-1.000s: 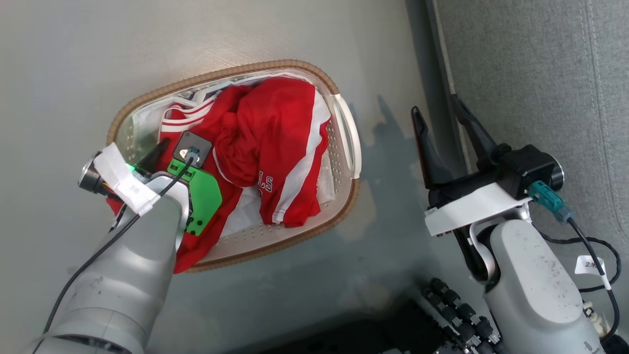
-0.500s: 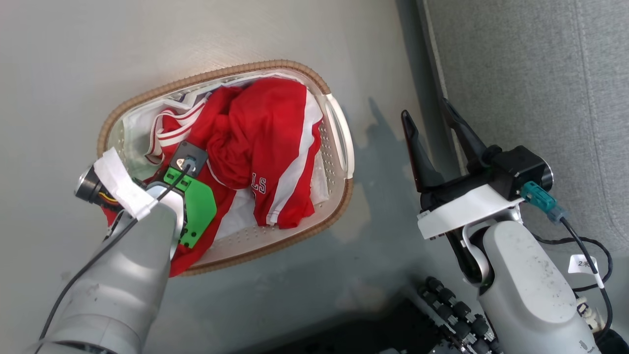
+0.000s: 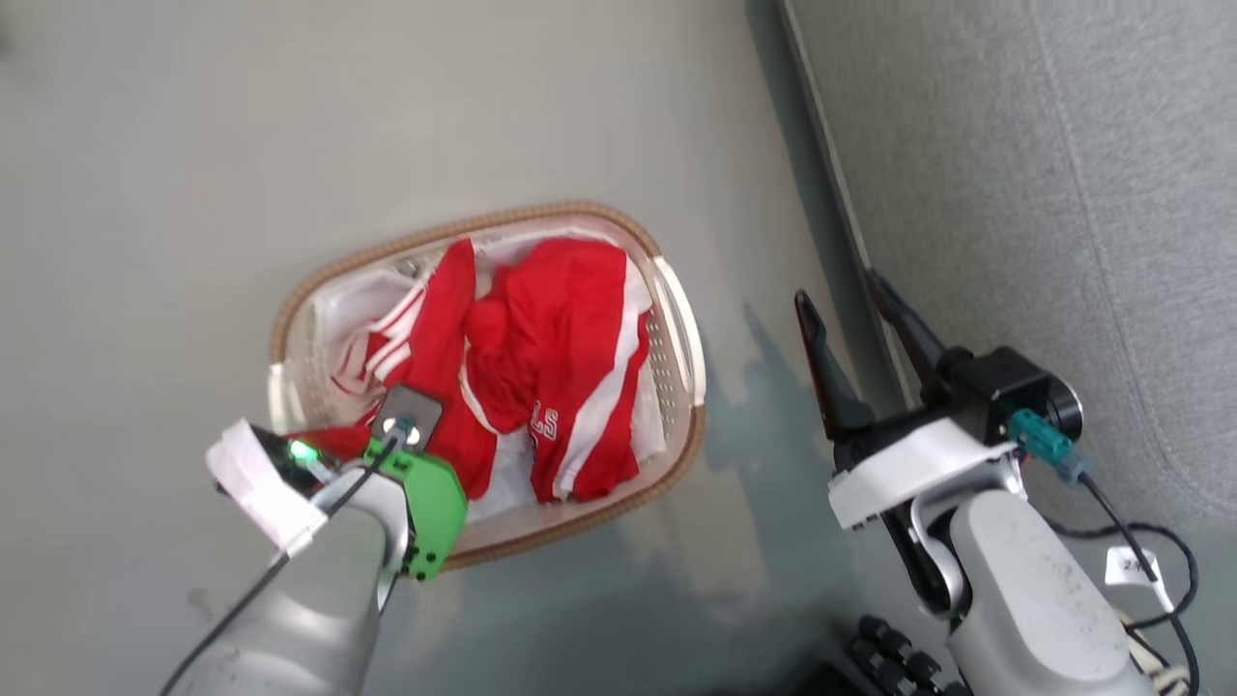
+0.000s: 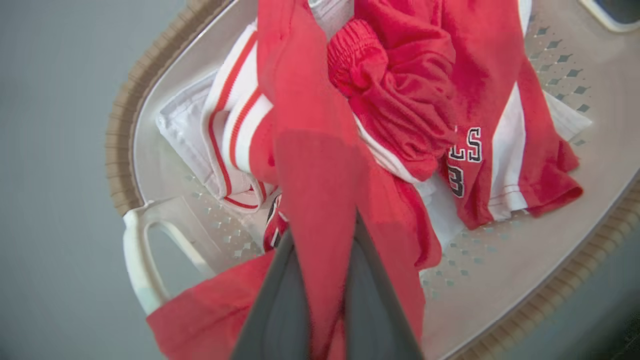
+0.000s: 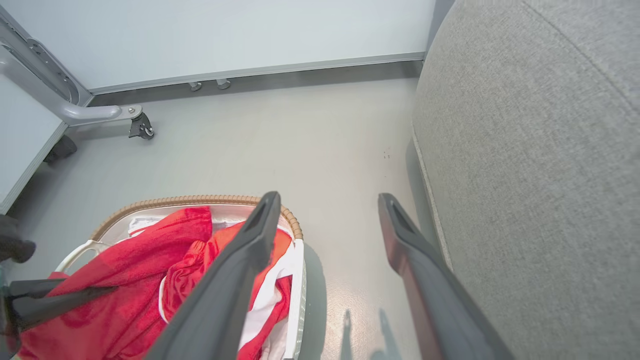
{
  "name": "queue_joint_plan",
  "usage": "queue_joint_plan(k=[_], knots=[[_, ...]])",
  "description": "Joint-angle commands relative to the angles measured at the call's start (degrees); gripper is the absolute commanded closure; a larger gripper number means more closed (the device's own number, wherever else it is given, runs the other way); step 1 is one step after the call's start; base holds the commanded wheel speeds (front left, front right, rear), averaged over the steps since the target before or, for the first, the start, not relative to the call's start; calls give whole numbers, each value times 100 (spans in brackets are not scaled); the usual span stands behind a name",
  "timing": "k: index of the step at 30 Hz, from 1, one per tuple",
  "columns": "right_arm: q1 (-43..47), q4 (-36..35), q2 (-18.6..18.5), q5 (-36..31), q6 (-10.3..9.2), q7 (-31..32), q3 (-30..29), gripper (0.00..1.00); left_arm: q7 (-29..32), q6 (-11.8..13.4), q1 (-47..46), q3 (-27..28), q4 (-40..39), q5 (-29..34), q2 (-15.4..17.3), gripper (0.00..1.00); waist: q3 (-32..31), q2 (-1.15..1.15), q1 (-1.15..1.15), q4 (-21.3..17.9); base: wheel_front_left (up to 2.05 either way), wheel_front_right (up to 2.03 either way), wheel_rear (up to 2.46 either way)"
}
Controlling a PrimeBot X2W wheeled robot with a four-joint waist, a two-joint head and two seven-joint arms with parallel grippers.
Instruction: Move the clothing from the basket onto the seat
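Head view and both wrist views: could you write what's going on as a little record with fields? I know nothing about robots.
basket: oval, white with a brown rim, on the grey floor, left of the seat
clothing: red with white stripes, heaped in the basket; none seen on the seat
left claw: shut on a red piece of the clothing, over the basket
right claw: open, holding nothing, between basket and seat
stage: one piece gripped, not yet on the seat
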Motion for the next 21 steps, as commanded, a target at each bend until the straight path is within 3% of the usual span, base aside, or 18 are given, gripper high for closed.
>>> queue_joint_plan(k=[1, 12, 21], knots=[[120, 43, -24, -42, -2, -25, -44, 0, -76, -40, 145, 6, -32, -74, 9, 100, -618, 0, 0, 268, 0, 0, 0], [651, 180, -27, -203, -2, -25, -226, 0, -294, -214, 1011, -290, -705, -750, -14, 100, -1695, 0, 0, 640, 0, 0, 0], [1065, 142, -26, -270, -2, -25, -380, 0, -292, -28, 1654, -304, -1801, -1218, -10, 100, -2339, 0, 0, 828, 0, 0, 0]])
